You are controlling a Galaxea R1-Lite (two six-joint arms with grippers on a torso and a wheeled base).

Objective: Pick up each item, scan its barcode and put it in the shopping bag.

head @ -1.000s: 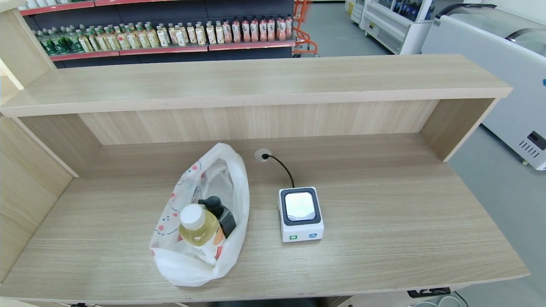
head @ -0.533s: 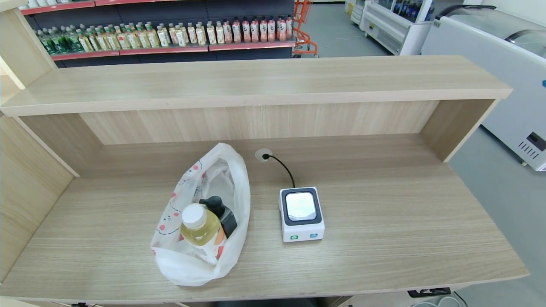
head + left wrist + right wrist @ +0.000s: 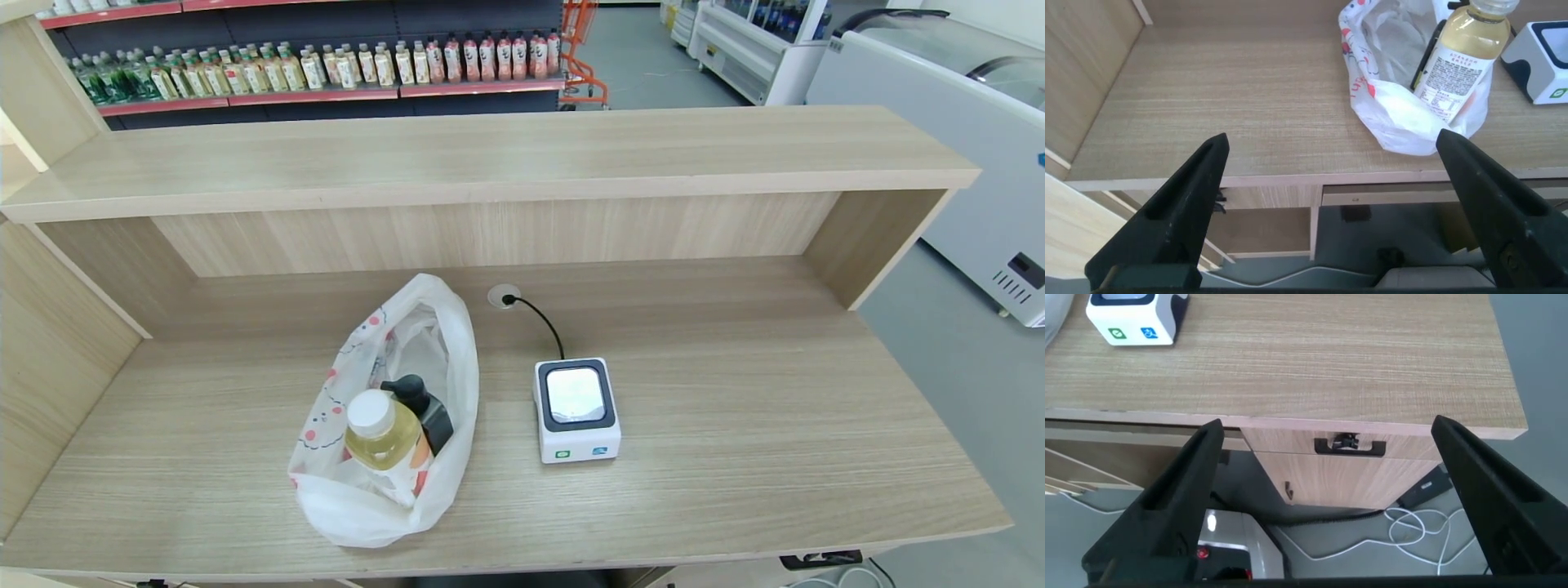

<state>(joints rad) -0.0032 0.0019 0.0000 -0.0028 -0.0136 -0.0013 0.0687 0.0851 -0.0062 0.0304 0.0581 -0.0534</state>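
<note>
Both claws are wide open and hold nothing. Left gripper (image 3: 1333,143) hangs off the bench (image 3: 735,425), just before its front edge and toward the front-left corner. Right gripper (image 3: 1327,429) hangs the same way before the front edge, toward the front-right corner, above a drawer handle (image 3: 1349,444) under the bench top.

Past the left claw, the shopping bag (image 3: 359,510) lies on the bench near the front edge, left of the middle, with its mouth open. Two items stand in it and touch each other: a bottle of yellow liquid (image 3: 380,429) with a white cap, and behind it a dark pump bottle (image 3: 420,408). The scanner (image 3: 575,408) sits just beside the bag on its right, apart from it, and its cable (image 3: 543,322) runs to a hole near the back wall.

In my judgement the task is at its end or very near: both items I can see are already in the bag. Whether their barcodes were read, the pictures cannot tell. The bag is near the left claw and well apart from the right one.
</note>
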